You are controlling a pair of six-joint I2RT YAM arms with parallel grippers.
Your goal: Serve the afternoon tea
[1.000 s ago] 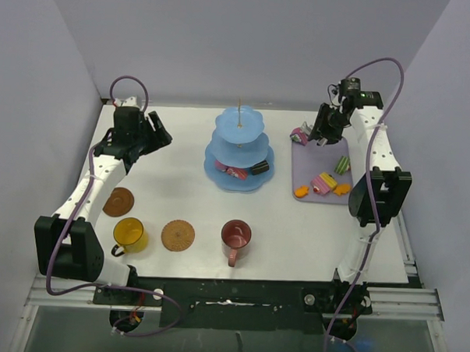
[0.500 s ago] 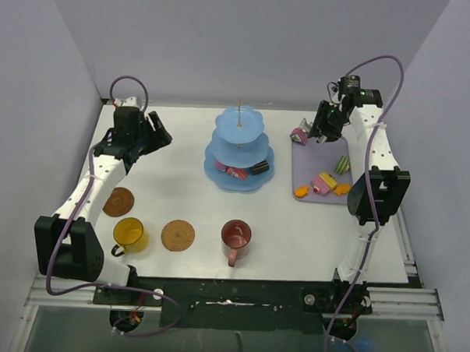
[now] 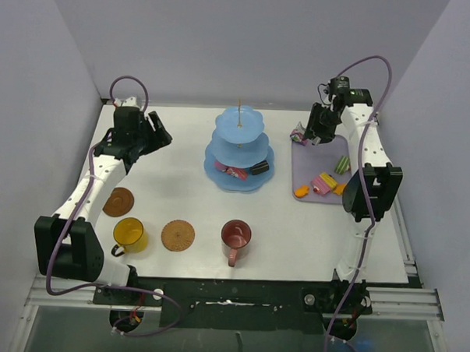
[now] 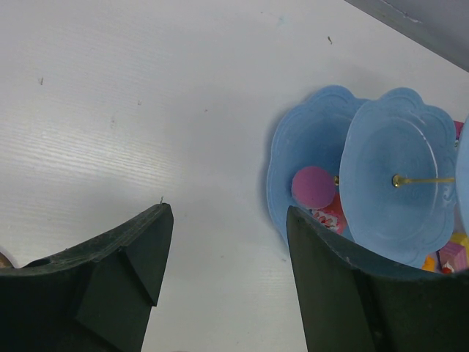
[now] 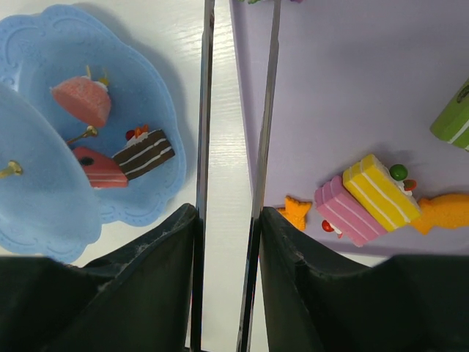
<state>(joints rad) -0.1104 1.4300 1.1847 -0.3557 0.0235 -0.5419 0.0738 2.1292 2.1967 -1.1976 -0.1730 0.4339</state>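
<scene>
Afternoon tea partly served: lowest tier stocked, mugs not yet set out

On the table (image 3: 180, 181), the stand (image 3: 237, 157) is seen between the two end effectors, left of the right end effector (image 5: 228, 214) and ahead of the left end effector (image 4: 229, 214), whose fingers are held apart on nothing; the tray (image 3: 323, 158) is found just below and right of the right one; the dark-red mug (image 3: 236, 234), yellow mug (image 3: 129, 234) and two coasters (image 3: 178, 235) are placed well apart from both, neither mug on a coaster; three cakes (image 5: 143, 154) are set on the lowest tier, the upper tiers appear bare, and several are left on the tray; the tongs (image 5: 268, 110) are clamped by the right end effector, and whether a cake is pinched at their tips cannot be told
</scene>
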